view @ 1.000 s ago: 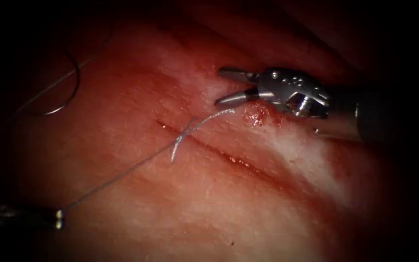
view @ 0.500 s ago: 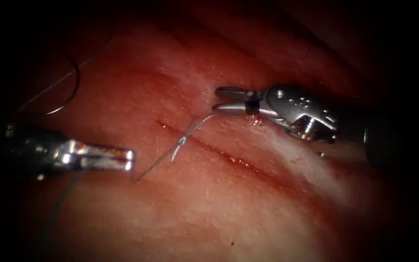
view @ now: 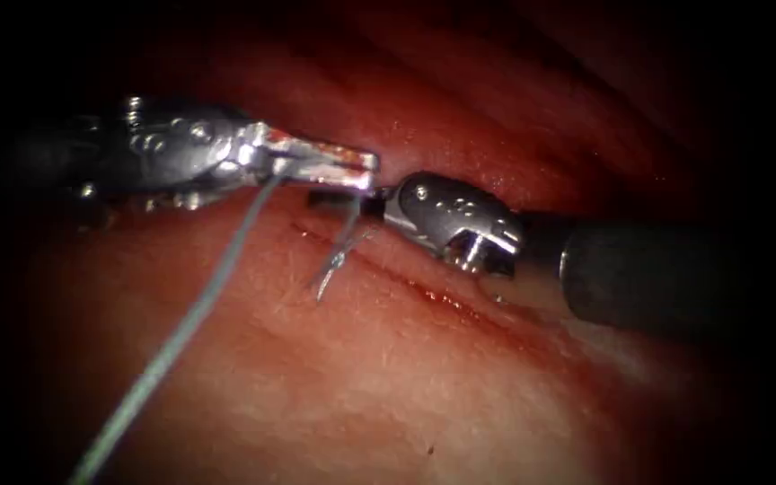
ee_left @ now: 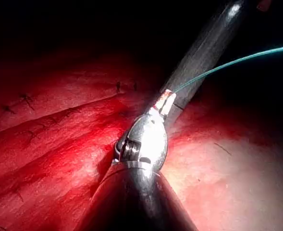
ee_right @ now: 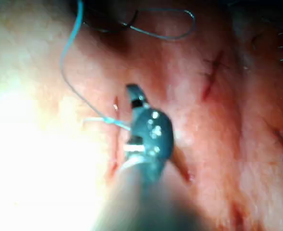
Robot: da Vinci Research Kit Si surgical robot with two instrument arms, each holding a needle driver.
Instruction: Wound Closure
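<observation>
The left pincer (view: 352, 171) is clenched on the thread (view: 186, 323) just above the upper end of the cut (view: 424, 292) in the tissue (view: 388, 395). The strand trails away from it, and a knot (view: 334, 262) with short tails sits on the cut. The right pincer (view: 339, 199) lies beside that same end, its tip hidden under the left tool, so its state cannot be told. The needle (ee_right: 172, 29) lies loose on the tissue, well away from the cut. With the tips this crowded, a tug could snag or loosen the knot.
</observation>
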